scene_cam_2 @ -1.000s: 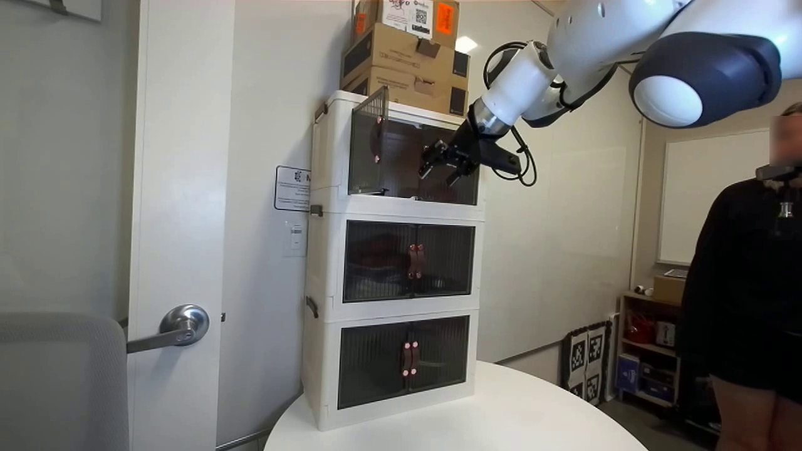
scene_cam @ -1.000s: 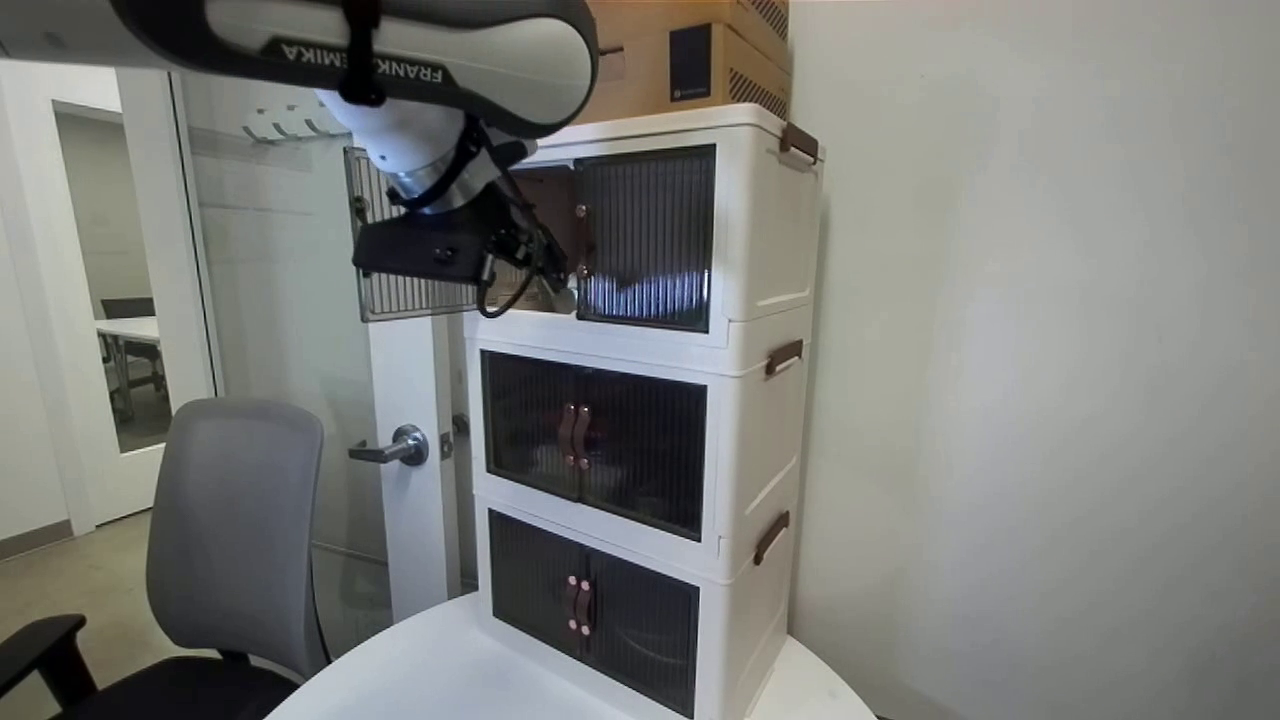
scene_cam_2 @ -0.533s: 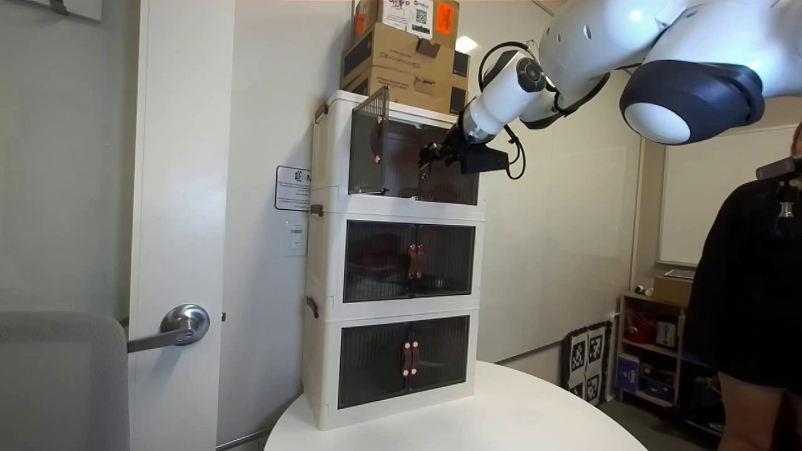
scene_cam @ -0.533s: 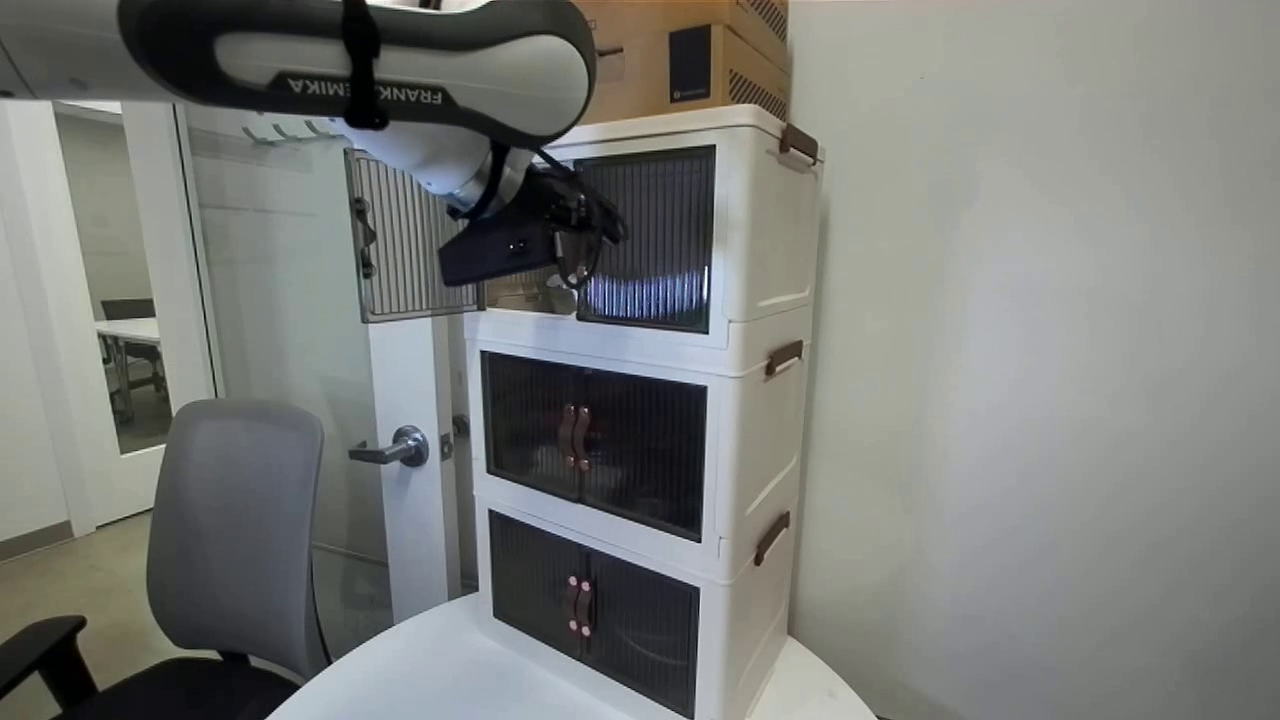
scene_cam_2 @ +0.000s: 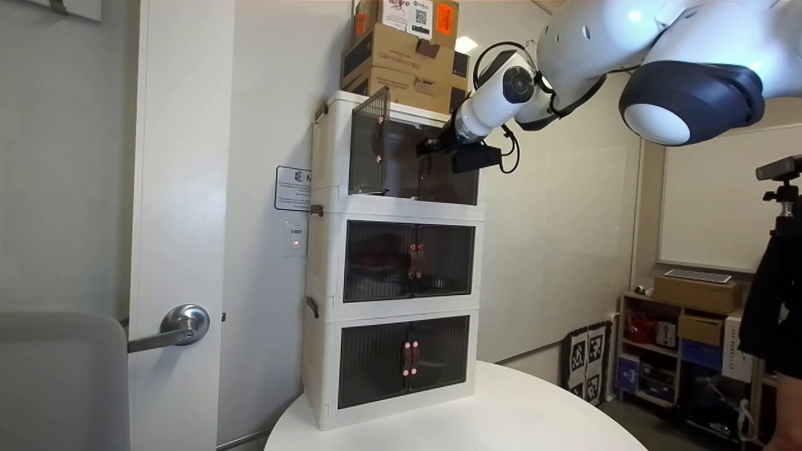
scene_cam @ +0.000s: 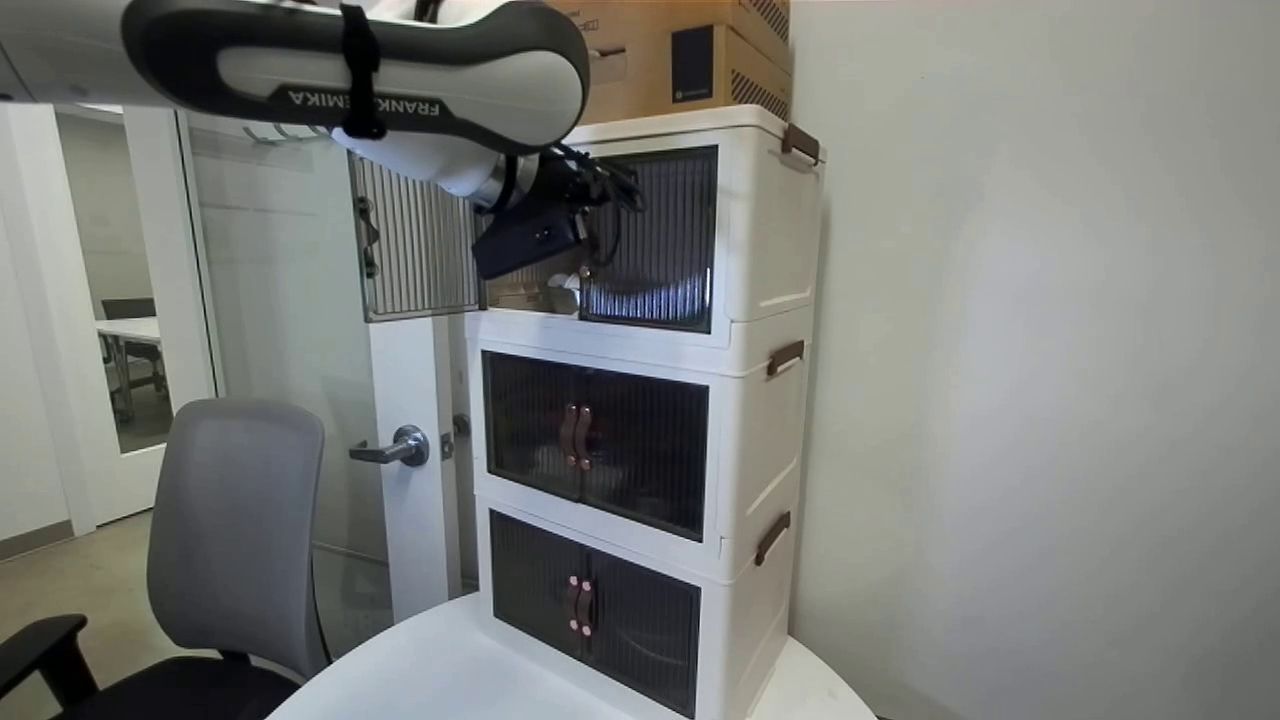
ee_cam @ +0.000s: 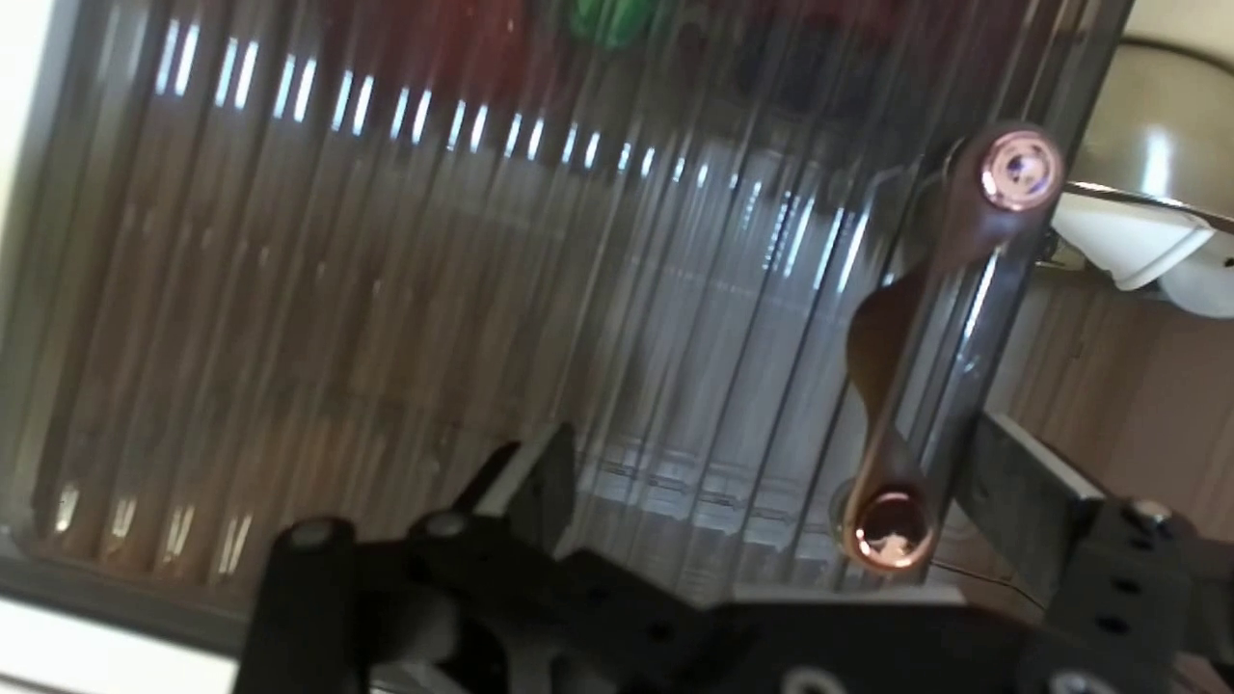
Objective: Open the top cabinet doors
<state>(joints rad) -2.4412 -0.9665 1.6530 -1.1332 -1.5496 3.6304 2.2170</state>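
Note:
The top cabinet doors front the uppermost tier of the white cabinet. One door panel (scene_cam: pixel 425 245) (scene_cam_2: pixel 366 147) is swung open, standing out from the front. The second door panel (scene_cam: pixel 660 225) (scene_cam_2: pixel 454 185) looks shut in both exterior views and fills most of the wrist view (ee_cam: pixel 386 337). Its brown strap handle (ee_cam: pixel 882 337) has two copper-coloured studs. My gripper (ee_cam: pixel 771 472) (scene_cam_2: pixel 428 148) is open and empty, close to this panel. One finger is over the panel, the other just past its free edge, with the handle's lower stud between them. Contact cannot be told.
Cardboard boxes (scene_cam: pixel 680 65) (scene_cam_2: pixel 407 62) are stacked on the cabinet. Two lower tiers have shut dark doors (scene_cam: pixel 595 440) (scene_cam_2: pixel 407 260). The cabinet stands on a white round table (scene_cam_2: pixel 501 413). An office chair (scene_cam: pixel 235 530) is beside it. A shiny round object (ee_cam: pixel 1157 125) shows inside the top tier.
My gripper has moved up and in towards the shut top door, and the wrist has turned. The top doors have not visibly moved. A person in the background has moved off to the right.

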